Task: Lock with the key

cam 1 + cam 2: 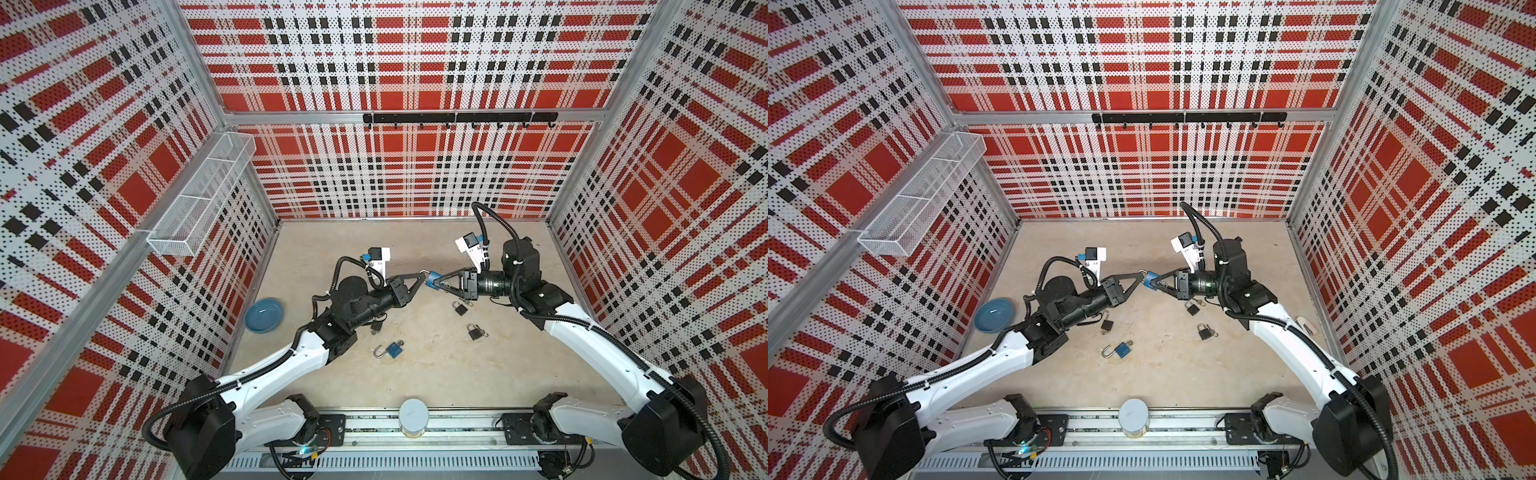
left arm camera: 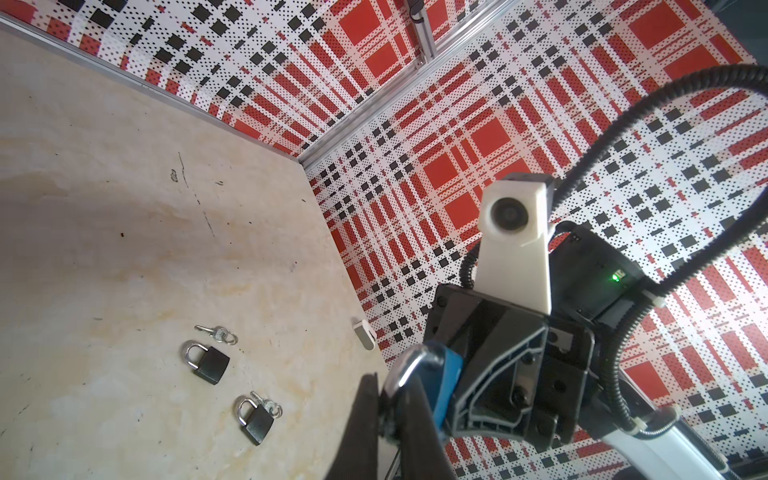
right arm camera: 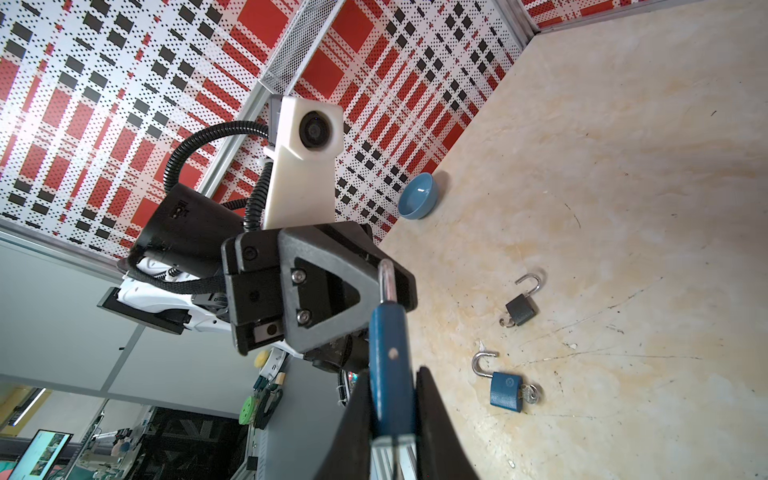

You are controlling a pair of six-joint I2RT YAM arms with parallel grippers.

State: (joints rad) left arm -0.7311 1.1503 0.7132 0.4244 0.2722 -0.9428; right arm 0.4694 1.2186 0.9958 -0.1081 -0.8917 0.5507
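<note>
A blue padlock (image 1: pixel 435 277) (image 3: pixel 388 365) hangs in the air above the middle of the table, between the two arms. My right gripper (image 1: pixel 437 283) (image 3: pixel 392 428) is shut on its blue body, one finger on each flat face. The steel shackle (image 2: pixel 409 365) (image 3: pixel 386 282) points at my left gripper (image 1: pixel 424 274) (image 2: pixel 390 411), which is shut on it. I cannot make out a key in this held lock. On the table below lie several other padlocks; a loose key (image 2: pixel 216 332) on a ring lies beside a black one (image 2: pixel 208 361).
A second blue padlock (image 1: pixel 392 349) (image 3: pixel 505 390) lies open with a key in it. Black padlocks lie at the right (image 1: pixel 459 307) (image 1: pixel 476 331) and by the left arm (image 1: pixel 1106 325). A blue bowl (image 1: pixel 264 316) sits at the left wall, a white cylinder (image 1: pixel 413 417) at the front rail.
</note>
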